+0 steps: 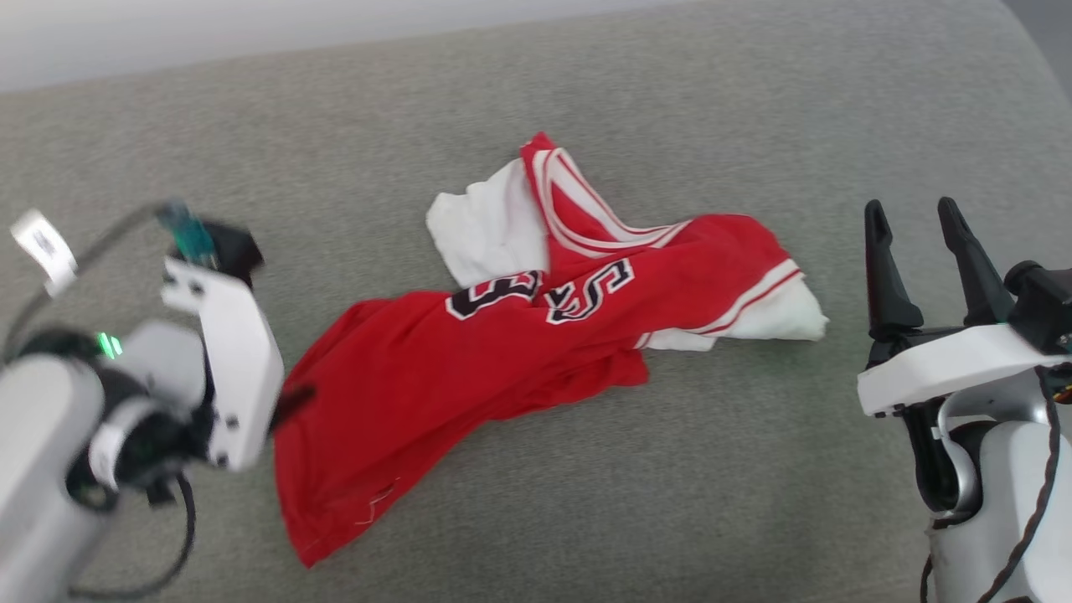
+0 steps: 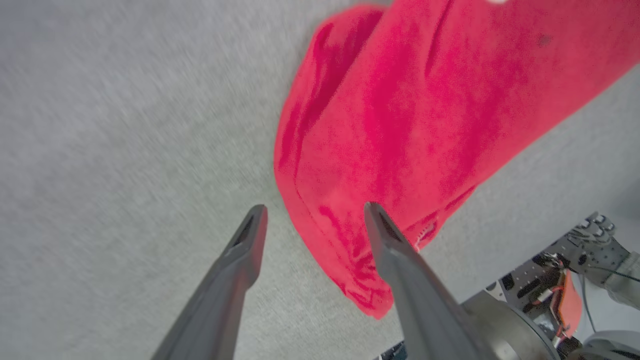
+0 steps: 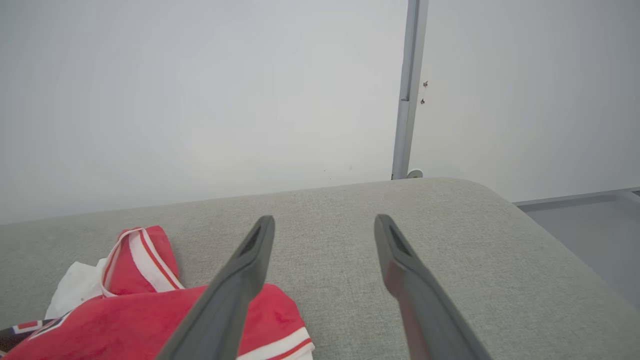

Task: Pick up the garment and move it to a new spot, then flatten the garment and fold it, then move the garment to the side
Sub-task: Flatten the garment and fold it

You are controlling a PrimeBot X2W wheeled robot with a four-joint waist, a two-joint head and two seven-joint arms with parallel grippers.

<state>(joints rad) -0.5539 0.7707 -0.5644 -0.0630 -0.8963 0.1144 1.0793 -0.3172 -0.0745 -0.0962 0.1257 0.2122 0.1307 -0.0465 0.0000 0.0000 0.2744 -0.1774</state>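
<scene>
While the garment (image 1: pixel 469 368) lies crumpled, our left gripper (image 2: pixel 315 210) and right gripper (image 1: pixel 911 208) gape empty. We judge flattening next needs hem corners pinched.

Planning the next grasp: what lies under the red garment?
The garment lies crumpled on the grey cushion; white fabric peeks from beneath its red folds. Anything else underneath is covered.

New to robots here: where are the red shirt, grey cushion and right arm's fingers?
Red fabric shirt (image 1: pixel 435 368): head view, red body.
Grey woven cushion (image 1: pixel 670 100): head view, bare top.
Right arm's dark fingers (image 1: pixel 886 276): head view, inner finger.
</scene>
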